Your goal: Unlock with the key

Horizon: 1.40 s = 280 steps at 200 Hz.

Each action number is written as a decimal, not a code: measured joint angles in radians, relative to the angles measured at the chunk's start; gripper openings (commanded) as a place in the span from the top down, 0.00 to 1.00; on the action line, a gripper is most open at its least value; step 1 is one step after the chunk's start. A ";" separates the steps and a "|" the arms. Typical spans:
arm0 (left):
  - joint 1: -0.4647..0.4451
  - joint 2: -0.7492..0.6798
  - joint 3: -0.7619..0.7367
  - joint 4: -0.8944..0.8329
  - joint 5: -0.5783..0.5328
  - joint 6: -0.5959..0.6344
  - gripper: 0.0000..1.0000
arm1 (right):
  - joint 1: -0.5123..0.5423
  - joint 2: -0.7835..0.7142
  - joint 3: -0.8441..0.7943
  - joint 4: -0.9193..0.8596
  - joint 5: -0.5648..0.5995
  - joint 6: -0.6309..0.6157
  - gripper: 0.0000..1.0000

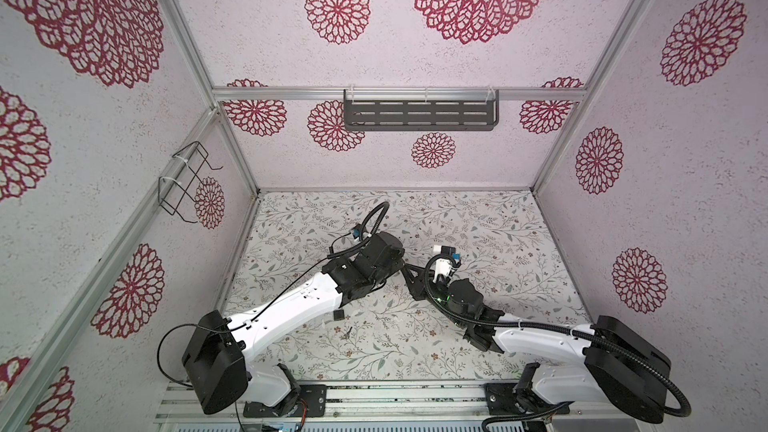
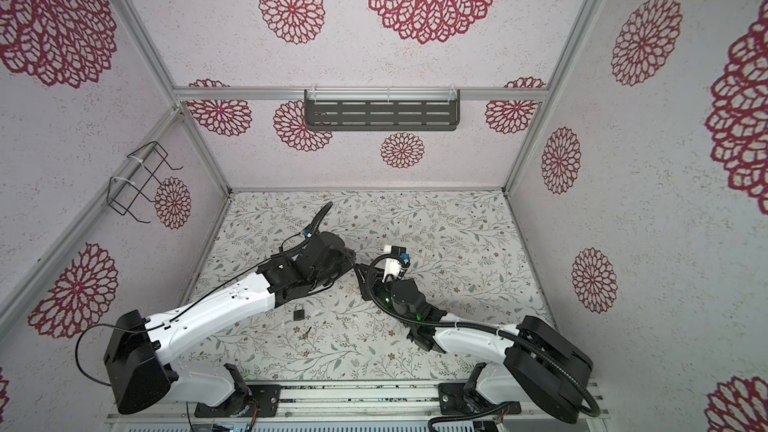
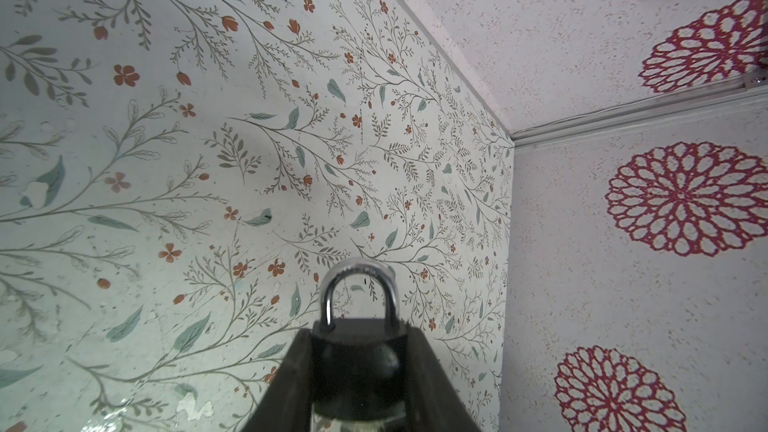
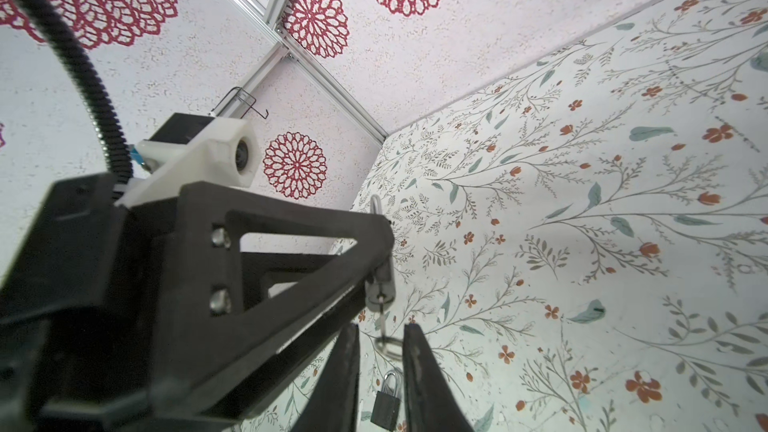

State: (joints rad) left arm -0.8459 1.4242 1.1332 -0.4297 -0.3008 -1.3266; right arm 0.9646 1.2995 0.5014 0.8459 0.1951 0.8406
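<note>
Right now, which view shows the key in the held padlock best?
Right wrist view: the key sticks out of the padlock, at the right gripper. The left wrist view shows only the padlock's body and shackle; in both top views it is hidden.

My left arm (image 1: 291,305) and right arm (image 1: 540,338): white shells, black joint housings. Ribbed black conduit (image 4: 79,56) and a thin black cable (image 1: 158,353) run along them. Two silver screws (image 4: 220,238) stud a black triangular finger (image 4: 291,209).
</note>
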 measured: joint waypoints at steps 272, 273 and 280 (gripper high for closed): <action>0.014 -0.053 -0.061 0.051 0.007 -0.014 1.00 | -0.023 0.072 0.089 -0.059 -0.091 0.142 1.00; 0.014 -0.055 -0.063 0.053 0.008 -0.015 1.00 | -0.023 0.072 0.089 -0.058 -0.091 0.143 1.00; 0.015 -0.061 -0.069 0.063 0.011 -0.019 1.00 | -0.024 0.072 0.089 -0.052 -0.095 0.153 1.00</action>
State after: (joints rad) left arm -0.8307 1.3632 1.0641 -0.3672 -0.2901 -1.3457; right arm 0.9401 1.3712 0.5907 0.7937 0.0998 0.9939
